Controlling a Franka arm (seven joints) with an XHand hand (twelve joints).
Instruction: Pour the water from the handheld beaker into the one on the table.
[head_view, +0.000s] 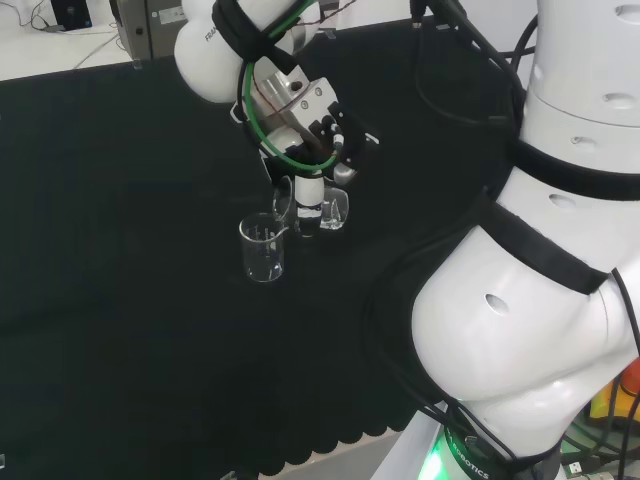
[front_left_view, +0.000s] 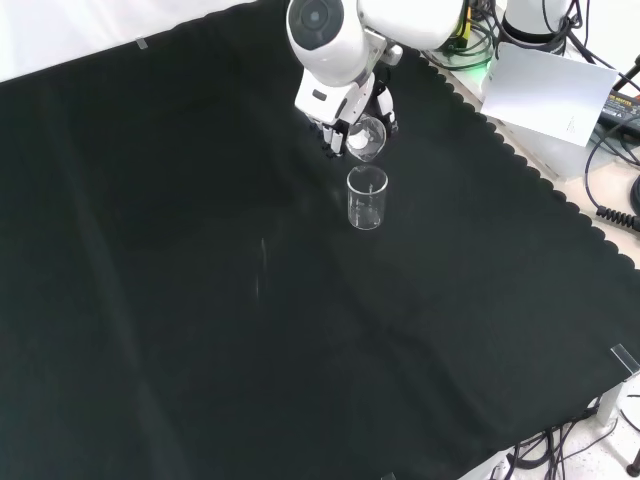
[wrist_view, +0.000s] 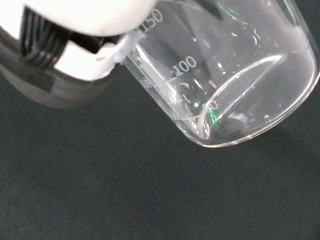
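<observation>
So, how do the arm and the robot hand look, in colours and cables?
The arm has glossy white rounded links with black bands at the joints and a round grey cap. Black cables and a green cable run along it. The robot hand is black and white.

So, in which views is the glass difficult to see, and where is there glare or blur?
Head view: the standing beaker shows only by pale rim highlights on the black cloth. Front view: the held beaker catches a bright glint. Wrist view: green and white reflections streak its wall; the hand is blurred.
</observation>
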